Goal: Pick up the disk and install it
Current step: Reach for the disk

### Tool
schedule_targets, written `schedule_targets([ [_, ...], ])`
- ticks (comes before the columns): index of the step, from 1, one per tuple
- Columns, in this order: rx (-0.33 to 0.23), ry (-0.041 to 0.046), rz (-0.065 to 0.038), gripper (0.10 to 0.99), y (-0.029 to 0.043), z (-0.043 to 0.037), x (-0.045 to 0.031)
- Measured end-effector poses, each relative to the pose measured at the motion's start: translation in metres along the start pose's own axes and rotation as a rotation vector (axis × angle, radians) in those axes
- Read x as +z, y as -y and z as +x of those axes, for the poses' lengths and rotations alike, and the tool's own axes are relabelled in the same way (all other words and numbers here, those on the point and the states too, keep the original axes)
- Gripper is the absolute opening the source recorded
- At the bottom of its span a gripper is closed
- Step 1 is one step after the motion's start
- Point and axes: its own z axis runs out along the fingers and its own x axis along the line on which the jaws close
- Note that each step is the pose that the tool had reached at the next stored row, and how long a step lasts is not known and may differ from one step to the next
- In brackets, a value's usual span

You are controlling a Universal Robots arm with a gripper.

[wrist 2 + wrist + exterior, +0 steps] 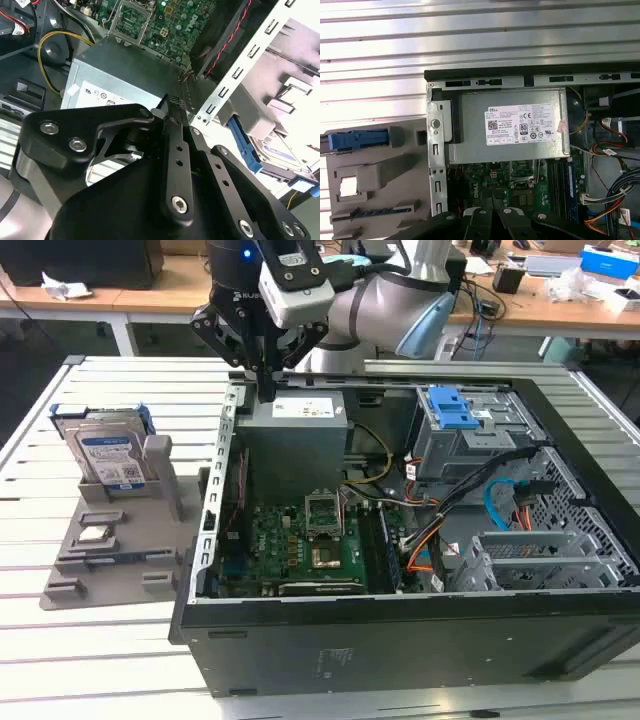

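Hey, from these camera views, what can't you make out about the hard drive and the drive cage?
Exterior view: the lower part of the flat silver metal hard drive in its blue bracket is hidden inside the grey plastic holder.
Second wrist view: the same drive sits partly behind the black gripper and is cut off by the picture's edge.
Exterior view: the inside of the grey metal cage is covered by the blue plastic latch plate.
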Motion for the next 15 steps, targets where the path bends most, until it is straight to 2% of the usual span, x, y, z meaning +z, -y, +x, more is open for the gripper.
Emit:
schedule_targets([
  [1,0.000,0.0000,0.000,0.106,0.0007,0.0085,-0.0003],
  [6,0.000,0.0000,0.000,0.106,0.0019,0.0246,-0.0007],
  [15,0.000,0.0000,0.000,0.106,0.0028,0.0366,-0.0010],
])
